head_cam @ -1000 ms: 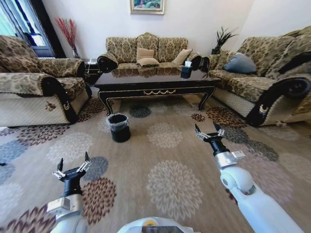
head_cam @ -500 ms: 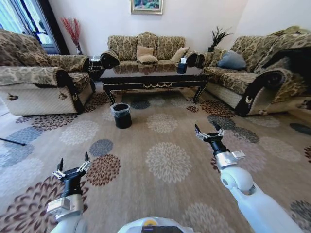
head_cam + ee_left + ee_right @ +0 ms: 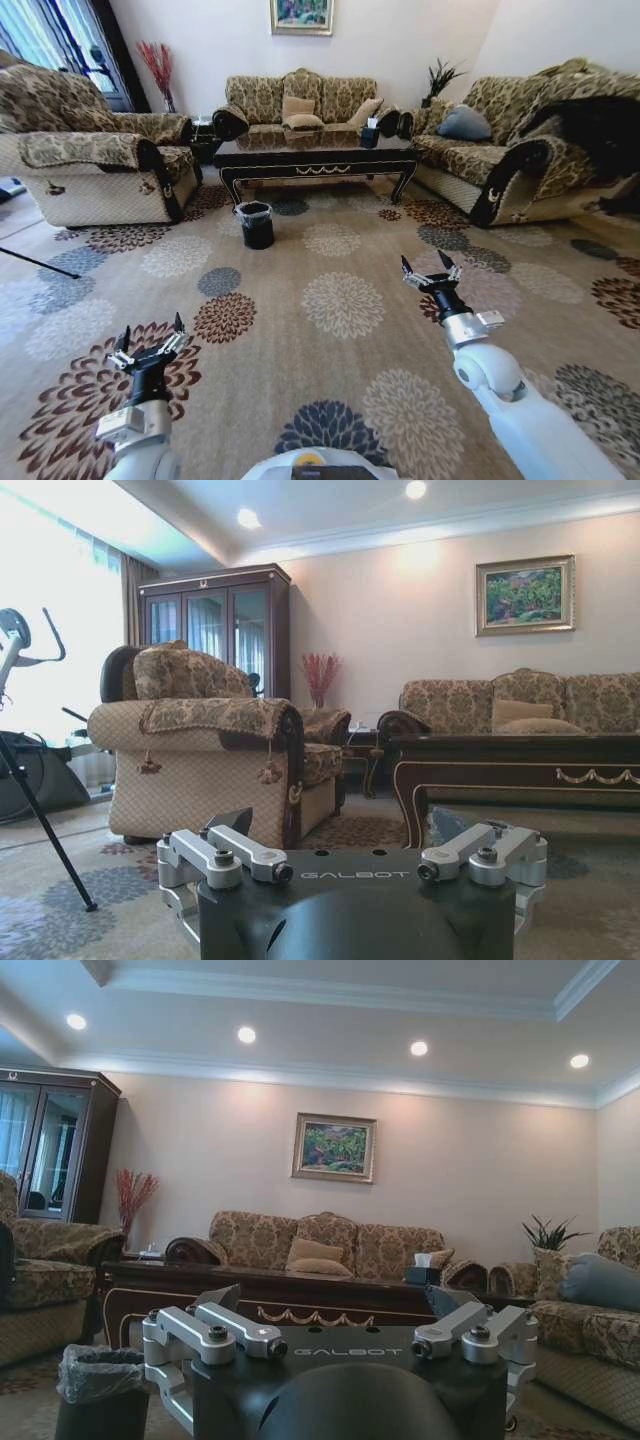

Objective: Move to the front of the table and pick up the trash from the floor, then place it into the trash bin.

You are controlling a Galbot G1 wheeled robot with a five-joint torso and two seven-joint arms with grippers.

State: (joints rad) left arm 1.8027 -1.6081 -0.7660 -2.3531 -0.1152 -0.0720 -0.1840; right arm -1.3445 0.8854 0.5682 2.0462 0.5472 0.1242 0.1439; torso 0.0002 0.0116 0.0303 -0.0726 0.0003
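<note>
While both arms hover low over the carpet, the left gripper (image 3: pixel 150 341) at seven o'clock and the right gripper (image 3: pixel 432 270) at four o'clock hold their jaws wide and empty. Farther off, at eleven o'clock, the trash bin (image 3: pixel 256 224) stands just before the table (image 3: pixel 318 164).

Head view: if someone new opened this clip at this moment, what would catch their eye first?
Most striking is the floral carpet spreading across the floor, with the left gripper and right gripper held low over it, fingers open and holding nothing. Farther off, the table stands between patterned sofas, with the trash bin on the carpet just in front of its left end.
</note>
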